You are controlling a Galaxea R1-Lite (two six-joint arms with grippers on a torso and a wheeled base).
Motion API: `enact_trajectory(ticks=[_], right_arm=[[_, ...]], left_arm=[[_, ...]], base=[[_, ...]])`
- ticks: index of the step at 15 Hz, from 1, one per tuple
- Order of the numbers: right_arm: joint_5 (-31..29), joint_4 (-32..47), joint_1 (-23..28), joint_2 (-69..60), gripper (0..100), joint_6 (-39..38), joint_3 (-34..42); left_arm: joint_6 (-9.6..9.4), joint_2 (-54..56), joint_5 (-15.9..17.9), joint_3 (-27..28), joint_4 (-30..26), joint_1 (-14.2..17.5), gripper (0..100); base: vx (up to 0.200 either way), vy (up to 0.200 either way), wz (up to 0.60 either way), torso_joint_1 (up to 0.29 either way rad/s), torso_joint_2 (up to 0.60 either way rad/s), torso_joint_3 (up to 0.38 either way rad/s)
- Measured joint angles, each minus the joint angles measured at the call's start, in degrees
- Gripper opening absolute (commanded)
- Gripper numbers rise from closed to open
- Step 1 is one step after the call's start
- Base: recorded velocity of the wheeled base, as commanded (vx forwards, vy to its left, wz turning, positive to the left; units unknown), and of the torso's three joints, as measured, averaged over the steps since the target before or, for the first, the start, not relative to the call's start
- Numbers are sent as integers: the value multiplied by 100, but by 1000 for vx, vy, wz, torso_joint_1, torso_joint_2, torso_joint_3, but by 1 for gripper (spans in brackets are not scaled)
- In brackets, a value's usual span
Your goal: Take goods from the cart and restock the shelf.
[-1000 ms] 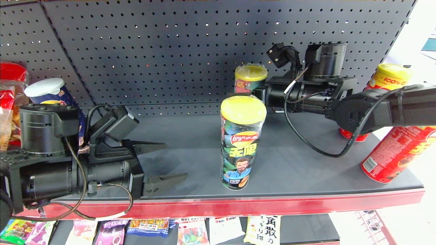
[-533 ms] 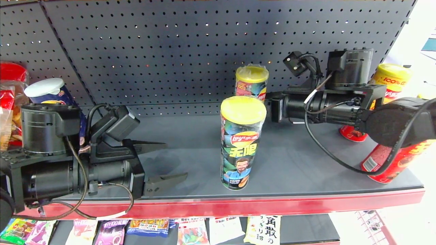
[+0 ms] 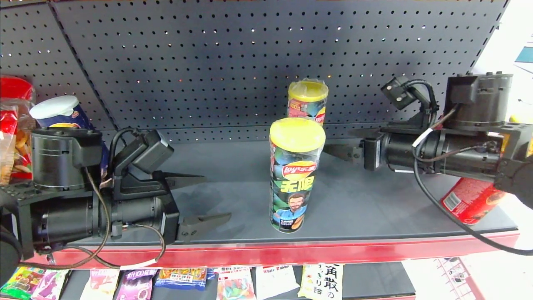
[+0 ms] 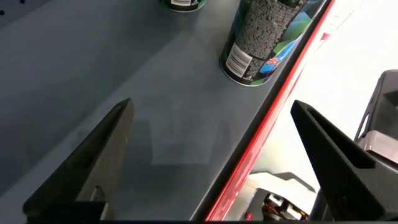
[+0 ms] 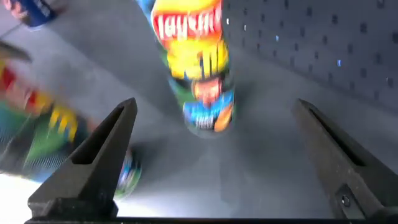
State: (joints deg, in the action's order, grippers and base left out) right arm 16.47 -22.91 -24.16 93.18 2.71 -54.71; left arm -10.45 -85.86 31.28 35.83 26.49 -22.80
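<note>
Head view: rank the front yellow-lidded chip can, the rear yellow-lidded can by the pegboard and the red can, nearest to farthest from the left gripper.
Measured from the left gripper:
1. front chip can, upright mid-shelf near the front edge.
2. rear chip can, at the back by the pegboard.
3. red can, tilted at the shelf's far right end.

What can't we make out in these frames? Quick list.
Red can, head view: upper part hidden behind the right arm.
Blue can, head view: body hidden behind the left arm.
Rear can, right wrist view: print blurred.
Front can, left wrist view: top cut off by the edge.
</note>
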Motion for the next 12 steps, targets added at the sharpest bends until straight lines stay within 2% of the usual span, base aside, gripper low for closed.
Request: enact_trajectory(ticks=[3,6,9,12], right_arm=[[-11,-5,-4,-521,100,0,610],[26,9,-65,-1187,100,11,1414],[48,9,-386,-2081,100,11,2269],[-13,2,-535,-2820,100,5,2759]], left_arm=[[-41,-138,-17,24,6,-35,100],[-252,-413,-134,80,5,-55,100],[-260,-722,-148,260,2,-217,100],[-263,-1073,-151,564,5,-316,100]], base=[[0,0,0,0,0,0],[0,0,0,0,0,0],[0,0,0,0,0,0],[0,0,0,0,0,0]])
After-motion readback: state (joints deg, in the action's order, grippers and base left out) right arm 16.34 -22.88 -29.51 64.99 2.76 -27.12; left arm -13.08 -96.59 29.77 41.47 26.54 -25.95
